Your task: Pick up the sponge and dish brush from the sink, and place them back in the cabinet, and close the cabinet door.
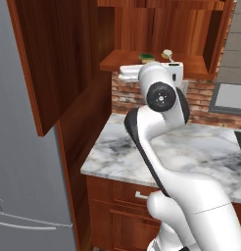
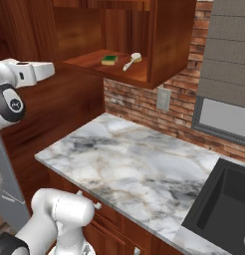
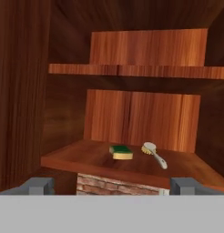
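One sponge [image 3: 121, 152] and one dish brush [image 3: 155, 154] lie on the bottom shelf of the open cabinet [image 3: 132, 166], side by side and just apart, the sponge to the left. The sponge rests flat with its green face up and a yellow edge toward the camera, its long axis running roughly along the shelf's front edge. In the hand view the brush lies slanted: its round pale head points back toward the cabinet's rear wall and its thin handle runs forward and to the right, toward the shelf edge.

The jaws [image 3: 112, 185] stand wide open with nothing between them, facing the shelf from outside the cabinet, well short of both things; only the two grey fingertips [image 3: 38, 185] rise at the bottom of the hand view.

The cabinet door [image 1: 49, 59] hangs open at the left, its upper part cut off by the frame. In the left base view the arm's white wrist hides part of the shelf front. One black sink [image 2: 226, 209] is set into the marble table [image 2: 129, 164], cut off at the right edge.
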### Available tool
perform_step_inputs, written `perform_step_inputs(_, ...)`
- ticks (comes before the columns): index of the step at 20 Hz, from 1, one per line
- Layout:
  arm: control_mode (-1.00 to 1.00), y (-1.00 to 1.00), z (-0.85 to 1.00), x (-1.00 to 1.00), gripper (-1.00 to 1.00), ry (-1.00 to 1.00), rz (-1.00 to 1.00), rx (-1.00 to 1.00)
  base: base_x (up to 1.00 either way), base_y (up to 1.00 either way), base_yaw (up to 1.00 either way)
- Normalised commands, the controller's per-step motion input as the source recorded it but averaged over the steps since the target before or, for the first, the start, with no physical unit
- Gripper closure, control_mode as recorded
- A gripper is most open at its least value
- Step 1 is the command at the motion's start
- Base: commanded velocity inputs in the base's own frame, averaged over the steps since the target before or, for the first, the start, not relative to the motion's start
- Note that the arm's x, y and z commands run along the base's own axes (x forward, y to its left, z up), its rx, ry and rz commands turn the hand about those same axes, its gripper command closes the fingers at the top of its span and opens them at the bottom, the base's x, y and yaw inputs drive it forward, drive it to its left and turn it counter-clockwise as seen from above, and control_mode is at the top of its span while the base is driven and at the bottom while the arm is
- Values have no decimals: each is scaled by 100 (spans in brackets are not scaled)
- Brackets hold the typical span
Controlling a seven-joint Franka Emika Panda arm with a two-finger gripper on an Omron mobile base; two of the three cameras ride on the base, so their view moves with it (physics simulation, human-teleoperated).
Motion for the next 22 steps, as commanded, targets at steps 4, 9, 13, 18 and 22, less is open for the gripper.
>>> perform_step_inputs(4, -100, 35, 0, -50, -100, 0, 0, -1, 0, 0, 0)
perform_step_inputs(9, -100, 46, 0, -56, -100, 0, 0, -4, 0, 0, 0)
perform_step_inputs(13, -100, 47, 0, -59, -100, 0, 0, -3, 0, 0, 0)
perform_step_inputs(18, -100, 46, 0, -56, -100, 0, 0, -3, 0, 0, 0)
perform_step_inputs(22, -100, 48, 0, -46, -100, 0, 0, -2, 0, 0, 0)
